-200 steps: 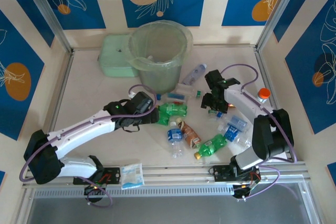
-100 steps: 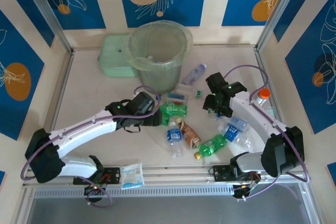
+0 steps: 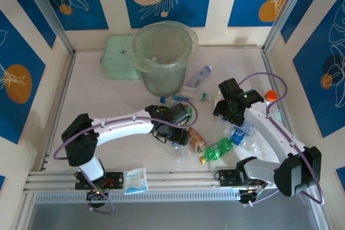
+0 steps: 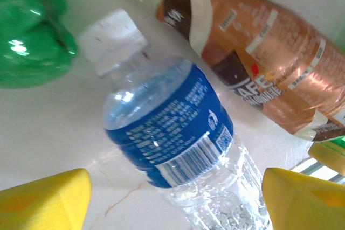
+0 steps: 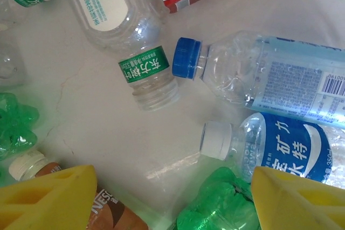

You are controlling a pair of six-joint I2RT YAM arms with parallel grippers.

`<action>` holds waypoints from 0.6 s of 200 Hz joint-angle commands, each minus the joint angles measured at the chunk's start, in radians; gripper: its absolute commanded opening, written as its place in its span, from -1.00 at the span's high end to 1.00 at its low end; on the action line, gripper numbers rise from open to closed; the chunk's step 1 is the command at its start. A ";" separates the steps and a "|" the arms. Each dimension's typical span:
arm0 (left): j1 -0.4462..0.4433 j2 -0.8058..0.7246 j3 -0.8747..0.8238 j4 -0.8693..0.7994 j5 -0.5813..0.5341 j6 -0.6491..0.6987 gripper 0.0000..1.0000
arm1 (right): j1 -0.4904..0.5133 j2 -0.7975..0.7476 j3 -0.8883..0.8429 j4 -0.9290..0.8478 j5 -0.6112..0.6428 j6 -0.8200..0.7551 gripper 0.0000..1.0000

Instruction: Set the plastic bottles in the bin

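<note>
The left gripper [image 4: 172, 200] has its two yellow fingers [image 4: 46, 200] wide apart, one on each side of a clear bottle with a blue label [image 4: 172, 133] and a white cap. That bottle lies flat on the table [image 3: 97, 95] with a gap to each finger, so nothing is clamped. Just beyond its cap lie a crushed green bottle [image 4: 32, 30] on one side and a brown-labelled bottle [image 4: 269, 52] on the other, the latter close beside the blue label. The right gripper [image 5: 172, 197] also hangs with its fingers spread and nothing between them. Below it are a blue-capped bottle with a pale label [image 5: 269, 74], a white-capped bottle with a dark blue label [image 5: 280, 146], an uncapped clear bottle with a green band [image 5: 129, 36] and part of another green bottle [image 5: 215, 208]. From above, the left arm reaches in from the left to the middle of the table, and the right arm curves in from the right. The loose bottles are scattered between and around the two grippers, among them a green bottle with a yellow cap [image 3: 215, 150] near the front. The bin [image 3: 161, 82] stands upright at the far side, apart from both grippers, with a mint-green box [image 3: 116, 60] touching its left side. A white bottle with an orange cap [image 3: 269, 98] stands by the right arm.
</note>
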 commanded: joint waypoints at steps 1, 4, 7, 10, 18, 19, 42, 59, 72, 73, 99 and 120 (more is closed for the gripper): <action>-0.013 0.079 0.039 -0.061 0.057 0.021 -0.63 | -0.017 -0.030 -0.015 -0.018 -0.037 0.002 -0.53; -0.013 0.089 0.043 -0.064 0.061 0.021 -0.63 | -0.018 -0.033 -0.015 -0.020 -0.037 0.001 -0.52; -0.013 0.102 0.046 -0.065 0.066 0.019 -0.63 | -0.021 -0.035 -0.015 -0.020 -0.037 -0.001 -0.52; -0.013 0.113 0.052 -0.067 0.070 0.022 -0.63 | -0.022 -0.036 -0.016 -0.022 -0.035 -0.003 -0.53; -0.014 0.138 0.059 -0.070 0.081 0.023 -0.64 | -0.027 -0.042 -0.016 -0.025 -0.035 -0.007 -0.53; -0.014 0.141 0.061 -0.070 0.082 0.023 -0.65 | -0.027 -0.042 -0.016 -0.025 -0.034 -0.007 -0.53; -0.014 0.194 0.088 -0.083 0.081 0.033 -0.72 | -0.028 -0.059 -0.024 -0.027 -0.043 -0.009 -0.53; -0.014 0.223 0.100 -0.092 0.078 0.035 -0.71 | -0.027 -0.079 -0.039 -0.023 -0.056 -0.002 -0.54; -0.014 0.233 0.103 -0.095 0.080 0.032 -0.61 | -0.028 -0.093 -0.049 -0.020 -0.062 0.002 -0.54; -0.014 0.233 0.102 -0.095 0.080 0.032 -0.60 | -0.028 -0.093 -0.049 -0.020 -0.062 0.002 -0.54; -0.017 0.209 0.106 -0.113 0.057 0.026 -0.44 | -0.030 -0.106 -0.058 -0.020 -0.056 0.003 -0.55; -0.034 0.168 0.123 -0.145 0.028 0.028 -0.40 | -0.030 -0.109 -0.055 -0.013 -0.059 0.005 -0.54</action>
